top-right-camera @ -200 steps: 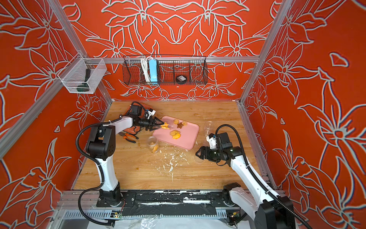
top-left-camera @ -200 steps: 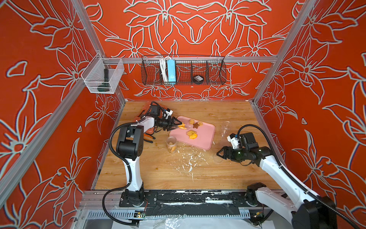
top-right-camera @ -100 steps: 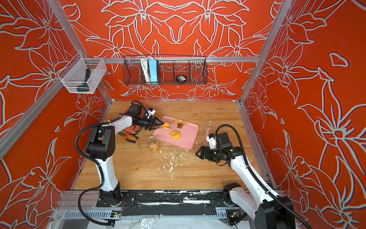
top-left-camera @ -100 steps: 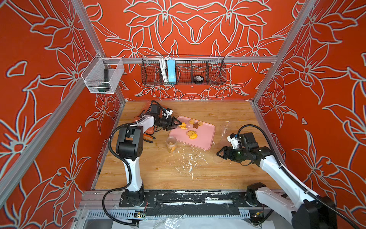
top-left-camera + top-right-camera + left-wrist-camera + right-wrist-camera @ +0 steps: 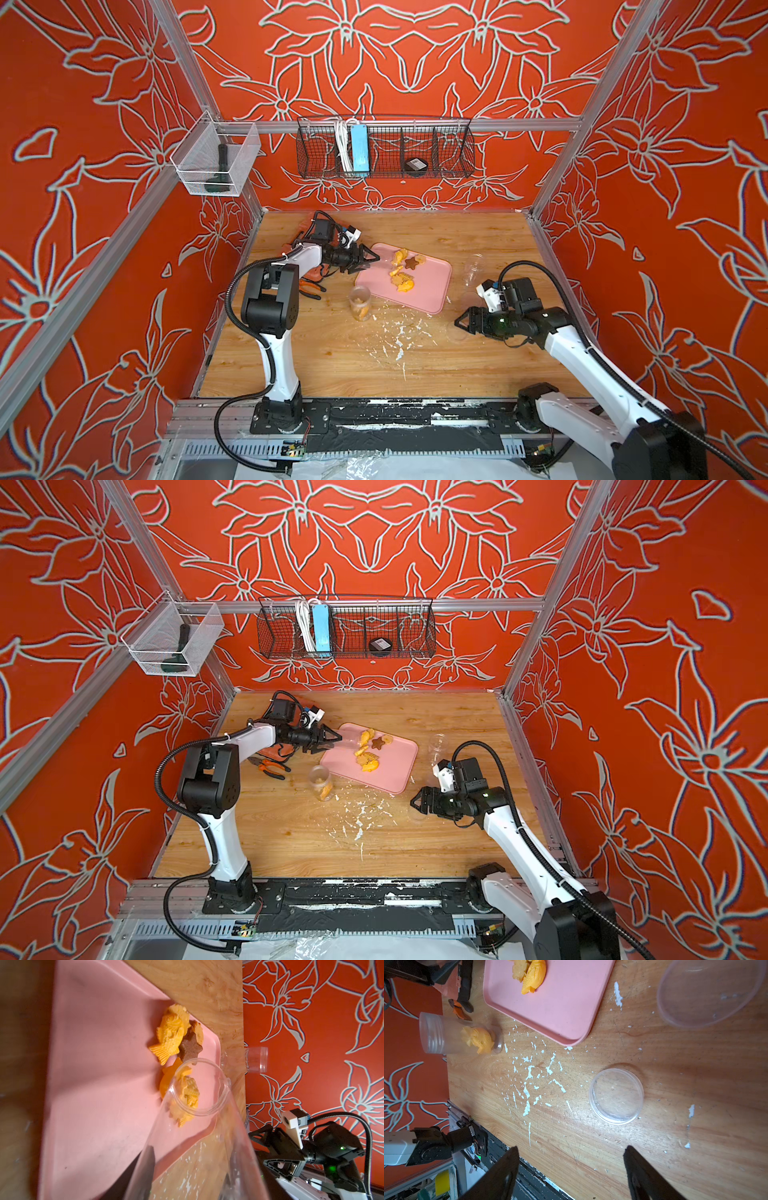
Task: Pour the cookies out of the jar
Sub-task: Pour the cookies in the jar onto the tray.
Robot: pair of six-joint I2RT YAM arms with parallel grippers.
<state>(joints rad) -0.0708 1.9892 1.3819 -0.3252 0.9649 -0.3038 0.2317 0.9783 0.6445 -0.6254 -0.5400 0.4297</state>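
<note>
Cookie [image 5: 395,272] slid out; left pincer [image 5: 373,261] grips tilted jar [image 5: 193,1147].

Assessed as a robotics lab test cell, not a home. Enclosed on 3 sides by orange floral-print panels [image 5: 415,54] set in aluminium framing [image 5: 519,124]. Floored with a wooden tabletop [image 5: 478,361]. Equipped with 2 cabled robot arms, the left arm [image 5: 280,365] and the right arm [image 5: 577,357], bolted to a black base rail [image 5: 395,415] in front. Hung with a wire basket [image 5: 453,153] holding a blue power strip [image 5: 359,147], and a mesh bin [image 5: 232,166].
</note>
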